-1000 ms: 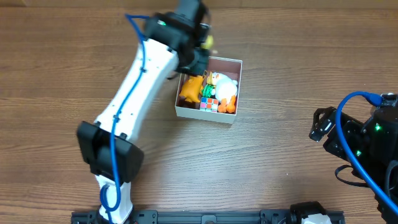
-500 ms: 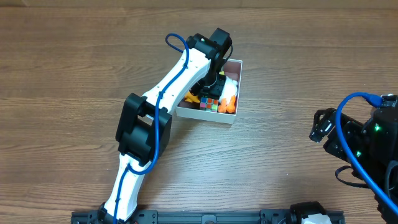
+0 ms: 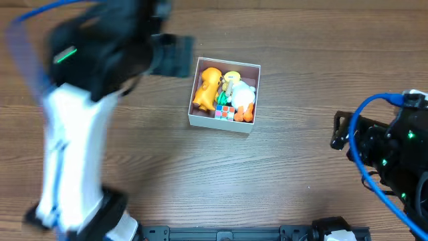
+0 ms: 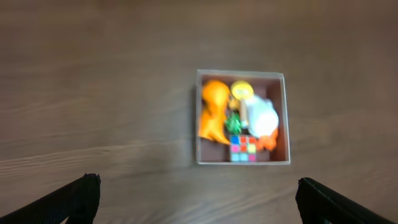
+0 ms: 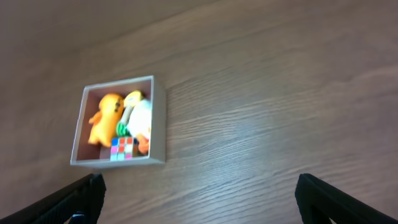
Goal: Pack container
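Observation:
The container [image 3: 218, 123], a shallow white-walled square box, sits mid-table. It holds an orange toy [image 3: 207, 86], a yellow toy [image 3: 231, 77], a white toy [image 3: 243, 94] and a coloured cube [image 3: 225, 112]. My left arm is a raised blur on the left, its gripper [image 3: 175, 55] just left of the box. In the left wrist view the box [image 4: 242, 162] lies far below the open, empty gripper [image 4: 199, 196]. My right gripper [image 5: 199, 190] also stands open and empty, well to the right of the container [image 5: 158, 118].
Bare wood-grain table surrounds the box on all sides. The right arm [image 3: 388, 150] with its blue cable rests at the right edge. A dark rail [image 3: 227, 233] runs along the table's front edge.
My left gripper was down inside the container; it has opened and pulled up and away to the left. The yellow toy now lies in the box. The right arm barely shifted.

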`<state>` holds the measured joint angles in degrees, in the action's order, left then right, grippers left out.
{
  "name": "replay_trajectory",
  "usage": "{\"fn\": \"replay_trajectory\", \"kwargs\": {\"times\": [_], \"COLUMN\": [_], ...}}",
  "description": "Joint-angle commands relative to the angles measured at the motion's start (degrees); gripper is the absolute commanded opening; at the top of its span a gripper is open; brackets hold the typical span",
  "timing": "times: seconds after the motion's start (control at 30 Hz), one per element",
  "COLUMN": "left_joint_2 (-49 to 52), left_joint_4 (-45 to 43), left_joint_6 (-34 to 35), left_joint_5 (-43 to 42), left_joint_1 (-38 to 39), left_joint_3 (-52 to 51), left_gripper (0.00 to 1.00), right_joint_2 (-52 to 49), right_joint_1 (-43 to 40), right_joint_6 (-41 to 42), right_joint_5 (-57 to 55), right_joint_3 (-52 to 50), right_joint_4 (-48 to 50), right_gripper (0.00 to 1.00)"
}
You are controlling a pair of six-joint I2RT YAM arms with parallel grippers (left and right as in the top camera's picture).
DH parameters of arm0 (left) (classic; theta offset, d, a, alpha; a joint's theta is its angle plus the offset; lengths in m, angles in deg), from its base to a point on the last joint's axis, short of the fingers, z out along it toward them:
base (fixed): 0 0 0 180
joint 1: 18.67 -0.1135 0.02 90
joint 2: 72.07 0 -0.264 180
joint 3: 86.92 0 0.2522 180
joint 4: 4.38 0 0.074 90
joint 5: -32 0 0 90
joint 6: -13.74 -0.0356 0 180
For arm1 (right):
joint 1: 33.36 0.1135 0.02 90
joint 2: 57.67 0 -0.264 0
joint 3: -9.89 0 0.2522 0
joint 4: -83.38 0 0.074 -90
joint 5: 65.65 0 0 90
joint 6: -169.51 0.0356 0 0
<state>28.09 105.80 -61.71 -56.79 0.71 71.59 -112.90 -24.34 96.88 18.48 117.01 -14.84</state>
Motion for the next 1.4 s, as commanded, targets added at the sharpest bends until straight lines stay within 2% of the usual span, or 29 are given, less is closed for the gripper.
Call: {"fn": "replay_trajectory", "kwargs": {"times": [0.0, 0.1, 0.37, 1.07, 1.27, 1.37], "left_joint_2": [-7.56, -12.41, -18.51, -17.00, -17.00, -17.00], "left_joint_4": [0.37, 0.37, 0.37, 0.37, 0.37, 0.35], "left_joint_6": [0.26, 0.15, -0.83, -0.83, -0.83, -0.83], "left_joint_5": [3.76, 5.60, 5.81, 5.81, 5.81, 5.81], "left_joint_1": [-2.73, -3.21, -3.21, -3.21, -3.21, -3.21], "left_joint_3": [0.42, 0.42, 0.42, 0.39, 0.39, 0.39], "left_gripper": [1.00, 1.00, 1.00, 1.00, 1.00, 1.00], "right_joint_2": [0.52, 0.52, 0.52, 0.50, 3.17, 8.09], "right_joint_1": [-0.09, -0.09, -0.09, -0.04, -0.15, -0.15], "right_joint_6": [-8.66, -10.14, -10.12, -10.16, -10.21, -10.38], "right_joint_5": [7.56, 13.68, 14.14, 13.33, 9.22, 7.23], "right_joint_3": [0.44, 0.46, 0.44, 0.44, -0.85, -7.19], "right_joint_4": [0.81, 0.79, 0.74, 0.70, 9.25, 16.17], "right_gripper": [1.00, 1.00, 1.00, 1.00, 1.00, 1.00]}}
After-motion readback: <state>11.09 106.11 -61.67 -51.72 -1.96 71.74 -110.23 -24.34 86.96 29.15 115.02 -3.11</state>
